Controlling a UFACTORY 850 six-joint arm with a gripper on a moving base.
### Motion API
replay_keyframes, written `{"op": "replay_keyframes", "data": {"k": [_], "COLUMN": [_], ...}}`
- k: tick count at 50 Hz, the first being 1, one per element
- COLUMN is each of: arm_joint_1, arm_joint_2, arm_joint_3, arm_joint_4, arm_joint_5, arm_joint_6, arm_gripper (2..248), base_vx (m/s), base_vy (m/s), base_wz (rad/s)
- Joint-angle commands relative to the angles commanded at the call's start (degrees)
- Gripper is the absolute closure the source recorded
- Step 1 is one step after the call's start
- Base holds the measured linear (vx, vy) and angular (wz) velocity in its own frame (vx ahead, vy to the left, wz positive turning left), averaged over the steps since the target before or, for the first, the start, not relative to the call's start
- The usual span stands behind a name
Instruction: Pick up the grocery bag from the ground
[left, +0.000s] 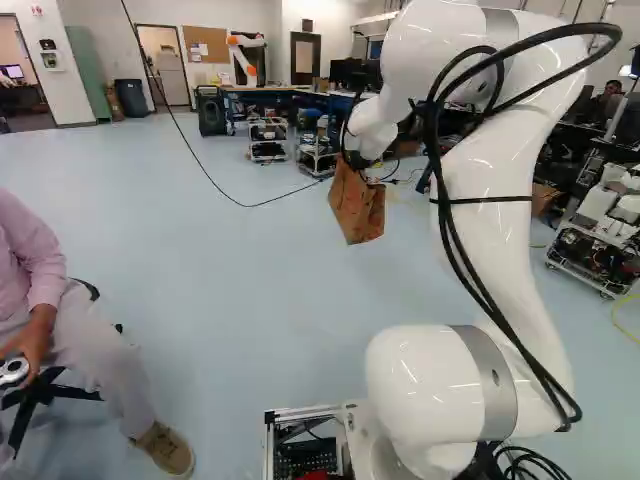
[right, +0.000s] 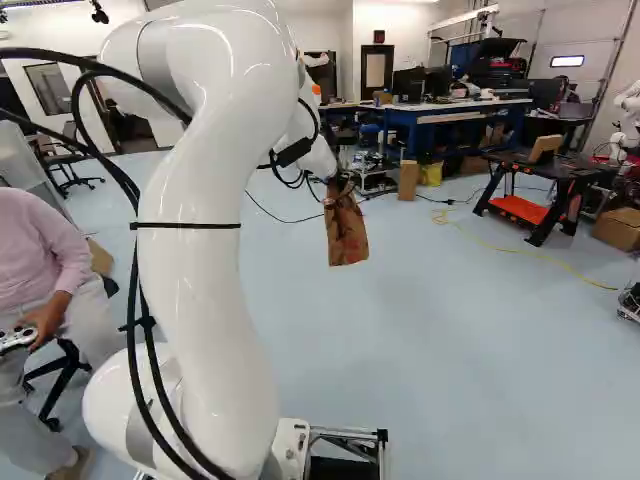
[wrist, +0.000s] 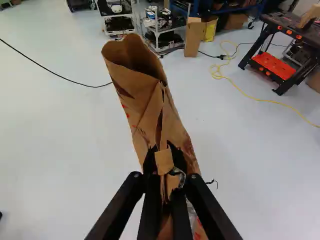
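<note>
White robot arm (left: 425, 385), nearest in both base views, rises from its low joint, bends overhead and reaches forward and down, a pose that likely keeps its load well out from the base. At its end, the black gripper (wrist: 164, 160) is closed on a brown paper grocery bag (wrist: 145, 97), pinching a narrow, crumpled fold of paper between its two fingers. Gathering the paper this way probably gives thin, slippery sides something thick enough to hold. From that pinch the bag hangs ahead of the base, tilted, its creased body well below the gripper in the left base view, apparently in the air above the pale blue floor (left: 250, 300). Its mouth gapes ahead of the fingers in the wrist view; with the grip off to one part of the paper, the rest seems free to lean, and could swing or tear if moved sharply. The lift looks essentially done; a steady hold would suit it now. Farther off, a black cable (left: 250, 205) crosses the floor, and beyond stands a blue workbench (right: 450, 112).
</note>
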Motion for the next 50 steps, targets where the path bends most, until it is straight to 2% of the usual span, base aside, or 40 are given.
{"op": "replay_keyframes", "data": {"k": [26,50], "arm_joint_1": [1.12,2.56], "arm_joint_2": [6.67,15.31], "arm_joint_3": [10.21,23.42], "arm_joint_4": [0.0,0.0], "arm_joint_5": [6.16,14.13], "arm_joint_6": [0.0,0.0], "arm_gripper": [226,226], "base_vx": [0.0,0.0], "base_vy": [0.0,0.0], "base_wz": [0.0,0.0]}}
